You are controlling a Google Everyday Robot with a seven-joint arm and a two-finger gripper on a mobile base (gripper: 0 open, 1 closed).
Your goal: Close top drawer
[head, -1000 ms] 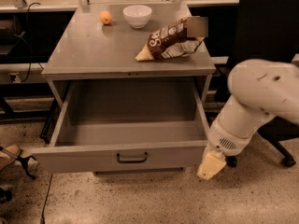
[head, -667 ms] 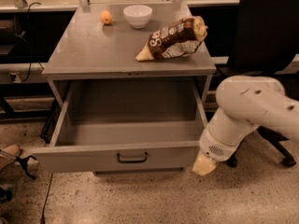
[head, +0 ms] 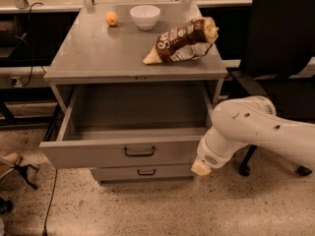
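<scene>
The top drawer (head: 98, 154) of a grey metal cabinet stands pulled far out, empty inside, with a small dark bar handle (head: 139, 151) at the centre of its front panel. A shallower closed drawer (head: 140, 172) sits below it. My white arm (head: 256, 127) reaches in from the right. The gripper (head: 200, 168) is at the right end of the drawer's front panel, low beside its lower corner; only its pale tip shows.
On the cabinet top (head: 88, 53) lie a brown snack bag (head: 182, 41), a white bowl (head: 145, 16) and an orange (head: 111, 18). A black office chair (head: 280, 38) stands at the right, behind my arm. A cable (head: 49, 200) runs on the speckled floor at left.
My arm has swung left and its tip has come up against the right end of the drawer front. The drawer itself is less far out than before.
</scene>
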